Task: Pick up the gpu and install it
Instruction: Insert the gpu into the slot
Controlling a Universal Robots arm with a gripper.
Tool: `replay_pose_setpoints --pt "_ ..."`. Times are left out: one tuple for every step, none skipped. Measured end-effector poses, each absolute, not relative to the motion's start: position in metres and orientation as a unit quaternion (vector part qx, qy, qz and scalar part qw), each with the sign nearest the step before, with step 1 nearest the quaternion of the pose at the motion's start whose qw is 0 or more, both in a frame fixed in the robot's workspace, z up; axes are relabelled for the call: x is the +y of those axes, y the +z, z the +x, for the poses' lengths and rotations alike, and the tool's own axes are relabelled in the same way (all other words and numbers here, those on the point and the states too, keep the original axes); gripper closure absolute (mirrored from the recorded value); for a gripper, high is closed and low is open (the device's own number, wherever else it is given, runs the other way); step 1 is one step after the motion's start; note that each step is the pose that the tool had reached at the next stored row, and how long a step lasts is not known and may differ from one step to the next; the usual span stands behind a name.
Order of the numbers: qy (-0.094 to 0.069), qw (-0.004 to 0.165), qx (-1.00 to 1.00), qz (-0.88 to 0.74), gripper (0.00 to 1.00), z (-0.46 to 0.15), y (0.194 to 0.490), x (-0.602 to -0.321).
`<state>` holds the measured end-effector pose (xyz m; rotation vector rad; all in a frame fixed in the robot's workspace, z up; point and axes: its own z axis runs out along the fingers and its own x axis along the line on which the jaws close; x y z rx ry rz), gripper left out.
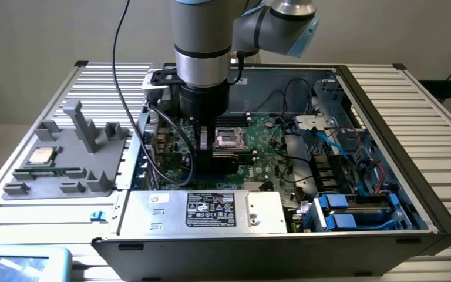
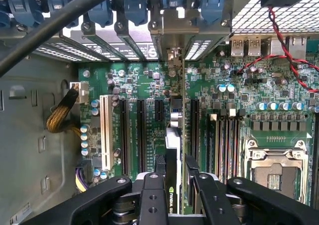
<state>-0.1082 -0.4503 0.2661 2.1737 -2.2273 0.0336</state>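
Note:
The gpu stands edge-on between the black expansion slots of the green motherboard. Its silver end bracket reaches up to the row of rear slot covers. My gripper is shut on the card's near end, one black finger on each side. Whether the card sits fully in its slot cannot be told. In the exterior view the arm reaches straight down into the open computer case, and the gripper is low over the board, just to the exterior view's left of the processor socket.
A grey parts fixture on the exterior view's left holds a square silver chip and a narrow green memory stick. The power supply, blue drive caddies and loose cables crowd the case. A white slot lies beside the gpu.

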Motion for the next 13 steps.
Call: replay_pose_setpoints --pt "0.011 0.015 -0.716 0.698 0.75 -0.1082 0.2662 -0.4504" --pt "0.011 0.015 -0.716 0.698 0.75 -0.1082 0.2662 -0.4504" --pt "0.011 0.015 -0.716 0.698 0.75 -0.1082 0.2662 -0.4504" --pt "0.011 0.015 -0.716 0.698 0.75 -0.1082 0.2661 -0.4504" --pt "0.011 0.015 -0.716 0.698 0.75 -0.1084 0.2661 -0.4505" --pt "0.011 0.015 -0.716 0.698 0.75 -0.1086 0.2661 -0.4505" --pt "0.011 0.015 -0.716 0.698 0.75 -0.109 0.2661 -0.4505" --pt "0.011 0.015 -0.716 0.698 0.75 -0.1094 0.266 -0.4506" --pt "0.011 0.015 -0.716 0.698 0.75 -0.1096 0.2659 -0.4507" --pt "0.011 0.015 -0.716 0.698 0.75 -0.1097 0.2659 -0.4507" --pt "0.011 0.015 -0.716 0.698 0.75 -0.1097 0.2659 -0.4507" --pt "0.011 0.015 -0.716 0.698 0.75 -0.1097 0.2659 -0.4507" --pt "0.011 0.015 -0.716 0.698 0.75 -0.1097 0.2659 -0.4507"
